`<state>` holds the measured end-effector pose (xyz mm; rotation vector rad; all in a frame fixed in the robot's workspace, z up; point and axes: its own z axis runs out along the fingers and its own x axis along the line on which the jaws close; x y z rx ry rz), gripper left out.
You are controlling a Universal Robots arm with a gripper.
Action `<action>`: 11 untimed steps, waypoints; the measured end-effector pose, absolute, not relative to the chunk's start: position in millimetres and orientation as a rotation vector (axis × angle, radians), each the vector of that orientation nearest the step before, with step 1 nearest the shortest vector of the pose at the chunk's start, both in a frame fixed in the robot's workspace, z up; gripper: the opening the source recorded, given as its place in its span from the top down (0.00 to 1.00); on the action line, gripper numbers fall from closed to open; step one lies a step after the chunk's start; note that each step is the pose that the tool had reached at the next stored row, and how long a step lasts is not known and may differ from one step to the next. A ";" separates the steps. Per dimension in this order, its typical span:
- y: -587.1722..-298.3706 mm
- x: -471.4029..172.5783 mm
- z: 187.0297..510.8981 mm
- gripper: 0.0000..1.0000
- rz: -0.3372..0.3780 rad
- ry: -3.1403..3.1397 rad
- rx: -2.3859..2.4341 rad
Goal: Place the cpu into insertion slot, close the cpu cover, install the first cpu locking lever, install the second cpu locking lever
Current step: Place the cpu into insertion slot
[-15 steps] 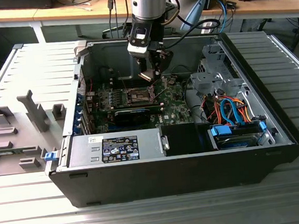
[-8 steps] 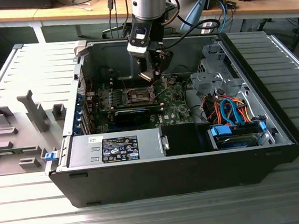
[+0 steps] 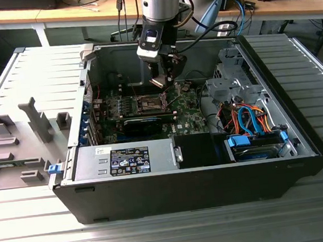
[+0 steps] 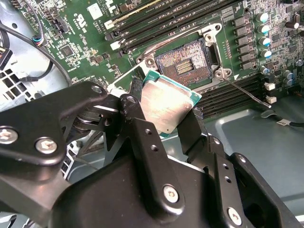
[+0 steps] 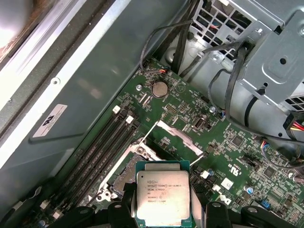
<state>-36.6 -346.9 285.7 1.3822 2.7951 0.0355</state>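
I am holding the cpu (image 4: 166, 107), its silver-grey top showing, tilted between my jaws near the uncovered insertion slot (image 4: 185, 64), whose contacts are lying exposed.

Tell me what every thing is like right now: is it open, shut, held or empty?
Small flat square silver-grey cpu: held by the gripper, not yet in the slot.
Black metal gripper: shut on the cpu.
Square black insertion slot: uncovered and empty.
Thin silver metal cpu cover: swung up, open.
Big black computer case: side open.
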 end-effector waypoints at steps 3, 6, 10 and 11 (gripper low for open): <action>-346.9 -36.6 285.6 0.45 0.035 2.793 1.387; -347.0 -36.6 285.6 0.45 0.035 2.790 1.392; -346.9 -36.6 285.5 0.45 0.035 2.787 1.399; -346.9 -36.6 285.5 0.45 0.035 2.786 1.400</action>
